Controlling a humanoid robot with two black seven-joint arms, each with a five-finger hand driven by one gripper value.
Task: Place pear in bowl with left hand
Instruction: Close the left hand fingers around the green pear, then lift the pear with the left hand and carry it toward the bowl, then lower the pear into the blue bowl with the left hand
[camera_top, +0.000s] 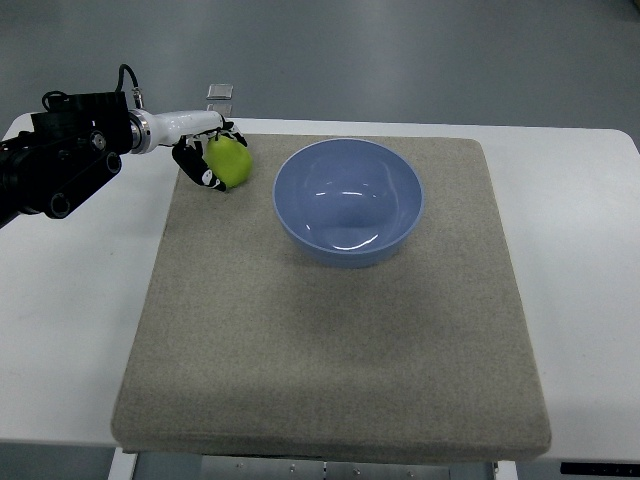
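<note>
Top view shows the left hand (208, 160) reaching in over the far left corner of the square grey felt mat (330, 380), its black fingers (192, 165) curled round a small yellow-green pear (230, 162), gripping it from the left and underneath. Just to the right of those fingers, apart from the fruit, sits the round pale blue bowl (348, 245) on the mat, all on a white table (580, 260).

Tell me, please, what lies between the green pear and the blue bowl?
Nothing: in the top view only bare grey felt mat separates the green pear, in the left hand, from the blue bowl.
</note>
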